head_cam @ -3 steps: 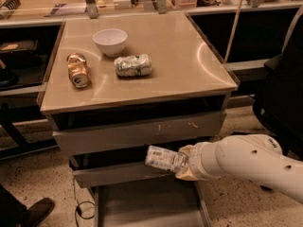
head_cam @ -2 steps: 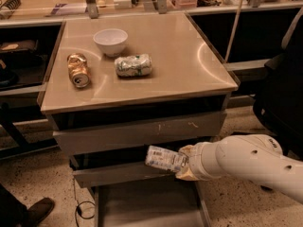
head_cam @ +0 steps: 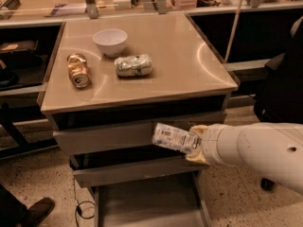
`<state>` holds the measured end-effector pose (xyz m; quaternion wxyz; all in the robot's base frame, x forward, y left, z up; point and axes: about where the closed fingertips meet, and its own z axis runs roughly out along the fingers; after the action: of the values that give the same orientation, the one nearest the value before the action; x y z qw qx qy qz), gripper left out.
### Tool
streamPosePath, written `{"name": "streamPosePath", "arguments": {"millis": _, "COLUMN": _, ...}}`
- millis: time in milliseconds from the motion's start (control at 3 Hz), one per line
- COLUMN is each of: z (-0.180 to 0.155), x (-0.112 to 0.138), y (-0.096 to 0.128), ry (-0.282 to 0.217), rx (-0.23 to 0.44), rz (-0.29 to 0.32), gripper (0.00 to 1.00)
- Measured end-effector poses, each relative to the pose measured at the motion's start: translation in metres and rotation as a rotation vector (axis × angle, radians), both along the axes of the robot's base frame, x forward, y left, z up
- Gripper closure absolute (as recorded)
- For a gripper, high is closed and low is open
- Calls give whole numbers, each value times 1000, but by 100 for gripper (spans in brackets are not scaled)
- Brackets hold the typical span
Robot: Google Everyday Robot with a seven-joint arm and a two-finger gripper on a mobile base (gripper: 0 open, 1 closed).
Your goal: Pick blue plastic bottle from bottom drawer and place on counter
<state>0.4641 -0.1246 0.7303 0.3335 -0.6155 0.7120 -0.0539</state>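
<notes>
Counter [head_cam: 189,56]: white bowl [head_cam: 110,40], gold can [head_cam: 78,70] and silver-green can [head_cam: 133,65] around 10 o'clock
Gripper [head_cam: 195,143]: 4 o'clock, clamped on blue plastic bottle [head_cam: 171,137], sideways against drawer fronts
Bottom drawer [head_cam: 147,207]: open, 6 o'clock

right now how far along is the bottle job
Done: the bottle is out of the open bottom drawer. In hand: the end effector holds it on its side, in the air in front of the upper drawer faces, below the counter. Left: lift it above the rim and set it down on the counter.
</notes>
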Motion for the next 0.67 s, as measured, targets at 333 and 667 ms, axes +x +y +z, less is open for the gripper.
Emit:
{"name": "streamPosePath", "arguments": {"millis": 333, "z": 67, "x": 16, "y": -7, "ry": -88, "rx": -24, "rz": -25, "gripper": 100}}
{"name": "streamPosePath", "arguments": {"millis": 667, "z": 67, "x": 16, "y": -7, "ry": -88, "rx": -24, "rz": -25, "gripper": 100}}
